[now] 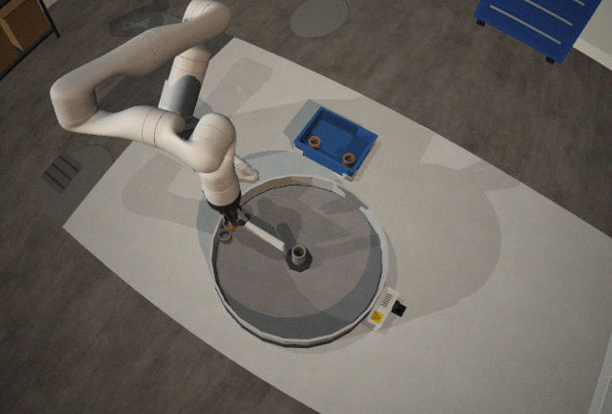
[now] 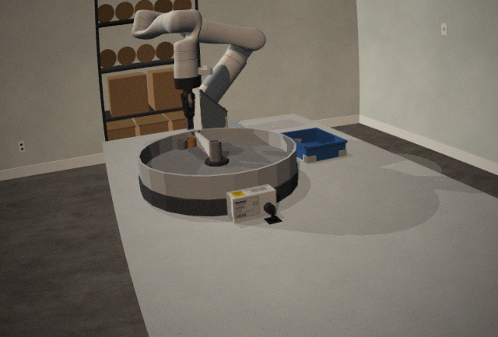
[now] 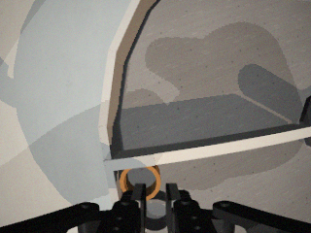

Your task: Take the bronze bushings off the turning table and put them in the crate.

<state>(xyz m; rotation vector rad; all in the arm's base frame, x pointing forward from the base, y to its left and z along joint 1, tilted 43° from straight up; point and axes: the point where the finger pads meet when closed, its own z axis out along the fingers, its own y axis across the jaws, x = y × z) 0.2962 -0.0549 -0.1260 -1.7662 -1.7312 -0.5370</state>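
From the top, two orange-bronze ring bushings (image 1: pixel 314 146) (image 1: pixel 348 163) are held in the blue rectangular crate (image 1: pixel 332 166) (image 2: pixel 324 150); another bronze bushing (image 1: pixel 229 228) (image 2: pixel 191 142) (image 3: pixel 123 182) and a grey steel bushing (image 1: pixel 225 241) (image 2: pixel 182 145) (image 3: pixel 156 226) are left on the round grey turning table (image 1: pixel 296 300) (image 2: pixel 201 184) (image 3: pixel 209 63). From the exterior, the black gripper (image 1: pixel 240 220) (image 2: pixel 190 126) (image 3: pixel 155 197) is poised above its far side. In the wrist view, its fingers are parted narrowly, with nothing gripped.

I work in what looks like a workshop or storeroom; a black shelf rack (image 2: pixel 97 43) holds cardboard boxes (image 2: pixel 128 93) and round brown items (image 2: pixel 124 10); a blue drawer cabinet (image 1: pixel 538 9) (image 1: pixel 538 9) stands by a plain wall, on dark flooring.
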